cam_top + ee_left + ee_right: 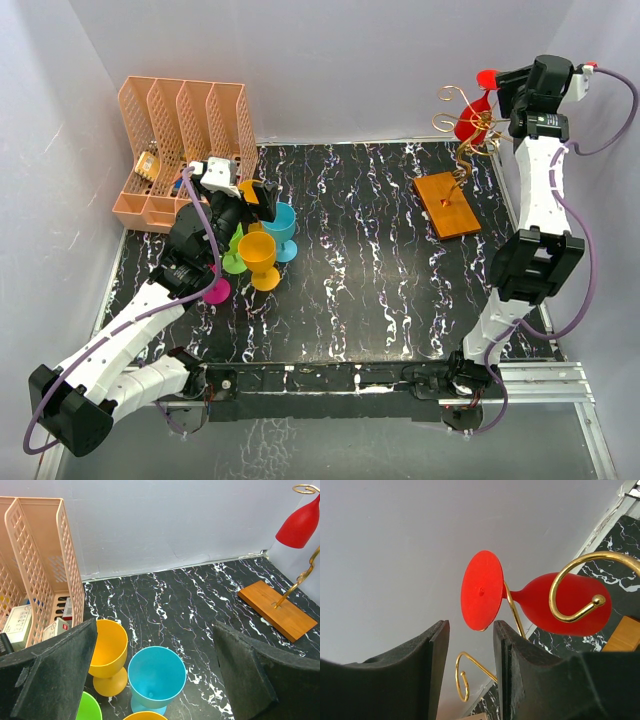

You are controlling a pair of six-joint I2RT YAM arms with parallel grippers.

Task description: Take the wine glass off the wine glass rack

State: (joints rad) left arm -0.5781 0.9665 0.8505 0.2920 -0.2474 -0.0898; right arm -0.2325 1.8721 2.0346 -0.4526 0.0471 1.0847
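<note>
Two arms up | left gripper [155, 625]: jaws wide apart, above coloured cups [156, 672] on the counter [200, 595] | right gripper [471, 622]: jaws a narrow gap apart, at the foot of the red wine glass [535, 605], grip cannot be told | wine glass hangs on the wine glass rack [447, 205], far right.

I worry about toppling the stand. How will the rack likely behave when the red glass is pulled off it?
The rack will probably flex, since it is thin gold wire. It may tip or slide: a tall stem stands on a small flat base, and the glass hangs high and off to one side. The curled arm might snag the glass's stem.
</note>
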